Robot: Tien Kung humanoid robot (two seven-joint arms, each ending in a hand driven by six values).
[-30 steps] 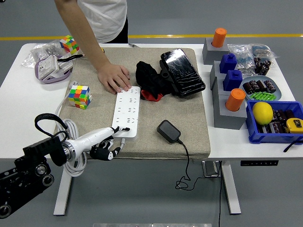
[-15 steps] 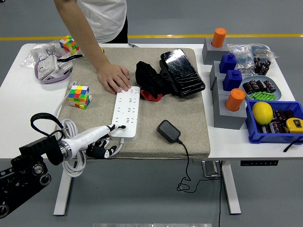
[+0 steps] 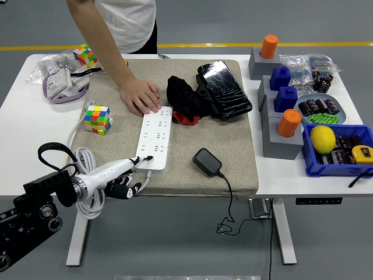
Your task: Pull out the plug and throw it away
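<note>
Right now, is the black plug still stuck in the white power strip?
No, the black plug lies on the beige mat to the right of the white power strip, apart from it, its cord trailing over the table's near edge.

Robot's left arm: black, boxy segments with round silver-ringed joint caps and a looping black cable; white forearm shell; left hand with white and black fingers. Person: white short-sleeved shirt, dark trousers.

Plug out of the power strip

I see the black plug lying flat just right of the white power strip, its cord trailing away from it.
</note>
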